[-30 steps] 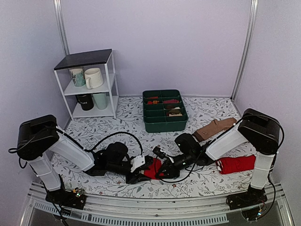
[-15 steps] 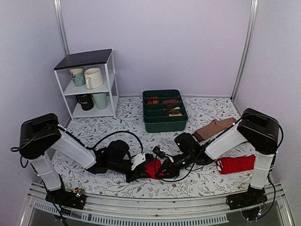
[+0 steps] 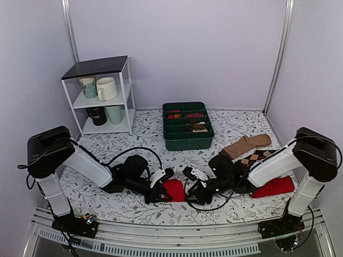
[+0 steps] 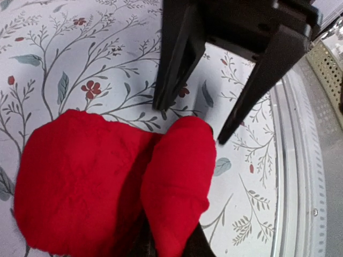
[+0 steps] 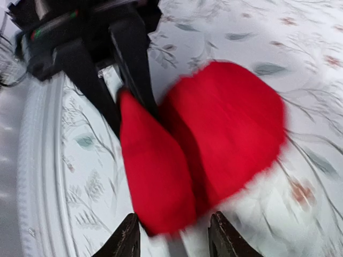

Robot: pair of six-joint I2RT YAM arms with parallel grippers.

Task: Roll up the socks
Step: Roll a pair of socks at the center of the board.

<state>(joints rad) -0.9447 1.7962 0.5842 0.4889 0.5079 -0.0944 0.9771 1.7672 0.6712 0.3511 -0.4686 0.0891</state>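
Note:
The socks (image 3: 174, 190) lie as a bright red bundle on the floral table near the front middle; their pale beige end is hidden. My left gripper (image 3: 162, 186) is at the bundle's left side, shut on a red fold (image 4: 177, 182) that covers its fingers. In the right wrist view that fold (image 5: 153, 171) sits between the left gripper's black fingers. My right gripper (image 3: 193, 187) is open and empty just right of the bundle, its fingertips (image 5: 126, 238) a little short of the red fabric (image 5: 225, 128).
A green divided bin (image 3: 187, 126) stands at the back middle and a white shelf (image 3: 102, 96) with mugs at the back left. A brown argyle sock (image 3: 247, 145) and all-red socks (image 3: 274, 186) lie at the right. The table's front rail (image 4: 300, 176) is close.
My right gripper has let go and drawn back to the right, off the red bundle. The left gripper stays holding the fold. The right arm has swung right.

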